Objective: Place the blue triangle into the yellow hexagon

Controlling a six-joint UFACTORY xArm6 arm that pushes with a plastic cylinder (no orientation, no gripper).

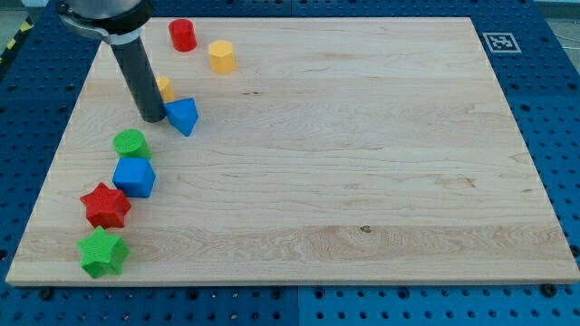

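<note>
The blue triangle (183, 115) lies on the wooden board near the view's upper left. The yellow hexagon (221, 56) stands above and to the right of it, apart from it. My tip (151, 119) rests on the board just left of the blue triangle, touching or nearly touching its left side. The dark rod rises from there toward the view's top left and hides part of a small yellow block (165, 88) behind it.
A red cylinder (182, 34) stands left of the yellow hexagon. Below my tip, a green cylinder (130, 142), a blue cube (135, 177), a red star (105, 205) and a green star (102, 252) run down the board's left side (54, 181).
</note>
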